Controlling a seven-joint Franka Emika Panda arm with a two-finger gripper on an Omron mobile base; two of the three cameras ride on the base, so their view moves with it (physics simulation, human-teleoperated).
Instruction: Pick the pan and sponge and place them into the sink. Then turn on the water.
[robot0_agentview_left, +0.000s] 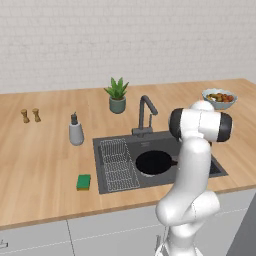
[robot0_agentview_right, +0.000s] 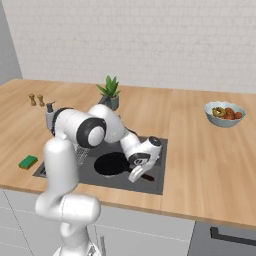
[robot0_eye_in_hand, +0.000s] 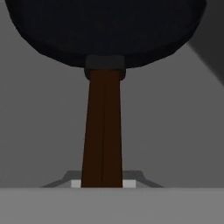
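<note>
The black pan (robot0_agentview_left: 154, 162) lies flat in the dark grey sink (robot0_agentview_left: 150, 144), right of its wire rack (robot0_agentview_left: 117, 162). In the hand view the pan (robot0_eye_in_hand: 105, 30) is at the top and its brown handle (robot0_eye_in_hand: 103, 131) runs straight down between my fingertips, which press against both of its sides. My gripper (robot0_agentview_right: 135, 174) reaches low into the sink (robot0_agentview_right: 156, 182), shut on the handle's end beside the pan (robot0_agentview_right: 111, 163). The green sponge (robot0_agentview_left: 83, 182) rests on the counter left of the sink, also seen as the sponge (robot0_agentview_right: 28, 161). No water falls from the dark faucet (robot0_agentview_left: 145, 115).
A grey soap dispenser (robot0_agentview_left: 75, 131) stands left of the sink, a potted plant (robot0_agentview_left: 117, 95) behind the faucet. Two small shakers (robot0_agentview_left: 30, 115) are at the far left. A fruit bowl (robot0_agentview_right: 225, 113) sits on the counter to the right.
</note>
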